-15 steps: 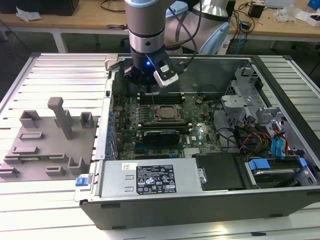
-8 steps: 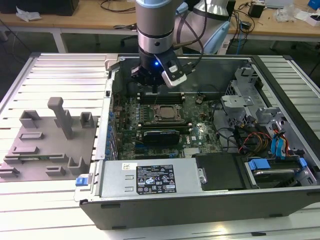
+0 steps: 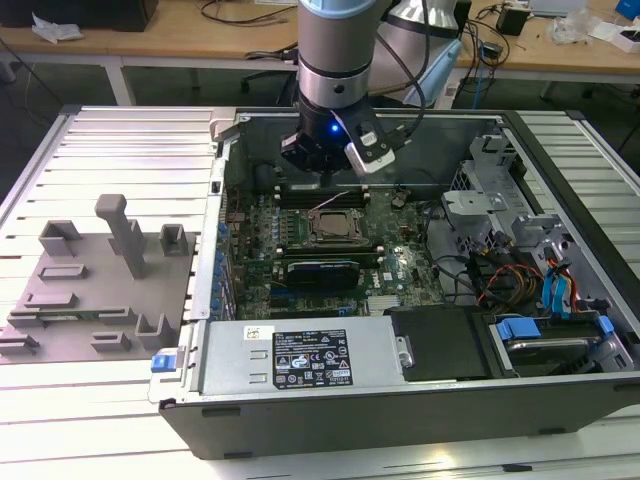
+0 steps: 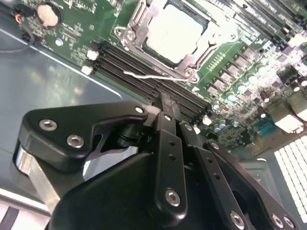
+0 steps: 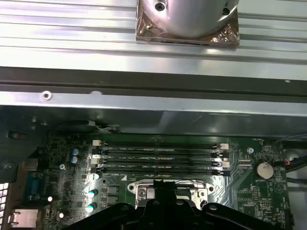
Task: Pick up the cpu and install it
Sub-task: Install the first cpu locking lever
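The small, square, silver-topped cpu [image 4: 173,32] lies in its metal socket frame [image 4: 130,36]; I judge placing done. My black gripper [image 4: 165,101] hovers beside it, closed and empty; backing off calls for a straight lift

Arm [image 3: 335,45] upright, pincer [image 3: 322,175] downward, fingers [image 4: 166,127] together.

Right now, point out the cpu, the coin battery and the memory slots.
cpu [image 4: 173,31]: second wrist view, silver top's middle.
coin battery [image 5: 263,168]: first wrist view, round face.
memory slots [image 5: 158,154]: first wrist view, a middle slot.
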`<state>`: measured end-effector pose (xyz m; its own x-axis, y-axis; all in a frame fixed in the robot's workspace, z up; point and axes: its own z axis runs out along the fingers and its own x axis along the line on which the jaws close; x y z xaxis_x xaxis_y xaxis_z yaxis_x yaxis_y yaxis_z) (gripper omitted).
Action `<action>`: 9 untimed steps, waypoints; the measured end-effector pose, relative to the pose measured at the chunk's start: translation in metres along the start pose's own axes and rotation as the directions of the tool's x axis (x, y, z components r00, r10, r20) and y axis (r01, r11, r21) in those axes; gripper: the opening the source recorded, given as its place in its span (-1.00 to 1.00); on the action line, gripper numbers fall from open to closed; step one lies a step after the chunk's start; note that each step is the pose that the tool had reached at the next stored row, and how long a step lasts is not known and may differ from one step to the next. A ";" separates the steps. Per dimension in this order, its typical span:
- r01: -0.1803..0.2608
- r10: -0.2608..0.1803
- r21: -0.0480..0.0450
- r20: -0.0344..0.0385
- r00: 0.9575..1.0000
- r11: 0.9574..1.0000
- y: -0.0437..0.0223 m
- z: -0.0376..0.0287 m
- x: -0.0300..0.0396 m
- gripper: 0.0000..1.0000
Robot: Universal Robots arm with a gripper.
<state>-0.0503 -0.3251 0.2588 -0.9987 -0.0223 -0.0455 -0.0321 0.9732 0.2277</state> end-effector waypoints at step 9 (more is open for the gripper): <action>-0.002 0.002 0.000 0.001 1.000 1.000 -0.0022 0.0090 -0.0042 -0.79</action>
<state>-0.0457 -0.3251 0.2497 -0.9988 -0.0202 -0.0455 -0.0301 0.9733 0.2275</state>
